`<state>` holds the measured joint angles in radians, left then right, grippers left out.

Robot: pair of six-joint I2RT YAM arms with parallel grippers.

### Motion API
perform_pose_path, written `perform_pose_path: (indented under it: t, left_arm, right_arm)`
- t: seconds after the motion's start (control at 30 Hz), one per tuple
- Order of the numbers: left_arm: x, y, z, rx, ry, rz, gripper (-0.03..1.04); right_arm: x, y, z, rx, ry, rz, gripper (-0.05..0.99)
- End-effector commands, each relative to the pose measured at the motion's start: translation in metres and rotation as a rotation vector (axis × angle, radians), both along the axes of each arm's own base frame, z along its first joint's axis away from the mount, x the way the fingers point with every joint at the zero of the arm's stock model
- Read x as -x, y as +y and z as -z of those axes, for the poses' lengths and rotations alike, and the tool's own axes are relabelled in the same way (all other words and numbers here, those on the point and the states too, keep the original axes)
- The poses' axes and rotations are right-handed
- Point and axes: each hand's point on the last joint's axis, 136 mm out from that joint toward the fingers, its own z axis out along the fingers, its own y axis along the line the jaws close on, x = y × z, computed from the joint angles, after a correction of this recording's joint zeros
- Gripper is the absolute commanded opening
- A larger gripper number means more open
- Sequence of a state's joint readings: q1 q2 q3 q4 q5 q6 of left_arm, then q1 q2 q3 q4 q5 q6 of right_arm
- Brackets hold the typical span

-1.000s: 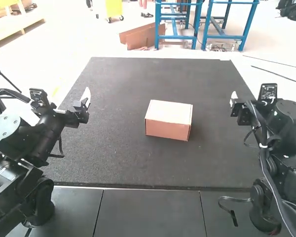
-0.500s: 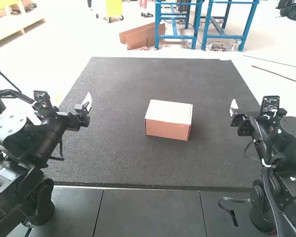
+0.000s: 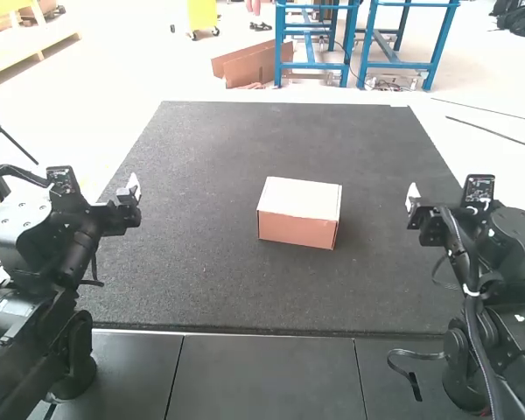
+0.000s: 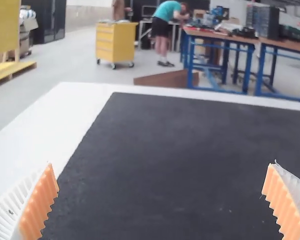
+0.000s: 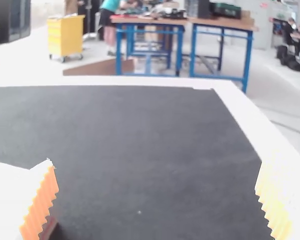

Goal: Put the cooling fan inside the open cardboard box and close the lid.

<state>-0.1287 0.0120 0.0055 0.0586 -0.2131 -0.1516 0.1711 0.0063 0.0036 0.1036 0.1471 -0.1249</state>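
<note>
Left gripper (image 3: 131, 191): my fingers spread wide, orange pads (image 4: 39, 202) far apart, hovering over left edge of black mat (image 3: 245, 140). Right gripper (image 3: 413, 199): spread wide too, over mat's right edge. Cardboard box (image 3: 299, 212): between my 2 grippers, well apart from both, lid shut, resting on mat.

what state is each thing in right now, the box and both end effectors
cardboard box: lid closed, upright on the mat, nothing touching it, contents hidden
left end effector: open, empty, off to the box's left side
right end effector: open, empty, off to the box's right side
</note>
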Motion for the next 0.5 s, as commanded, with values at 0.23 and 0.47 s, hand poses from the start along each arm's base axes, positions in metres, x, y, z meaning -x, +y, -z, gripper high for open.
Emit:
perform_pose_path:
  t: [0.23,0.47]
  left_arm:
    - [0.000,0.006,0.008,0.013,0.020,-0.024,0.97]
    - [0.000,0.009,0.020,-0.010,0.075,-0.037,0.97]
  right_arm:
    - [0.001,-0.001,0.022,-0.080,0.084,0.014,0.91]
    - [0.001,-0.001,0.020,-0.083,0.080,0.013,0.91]
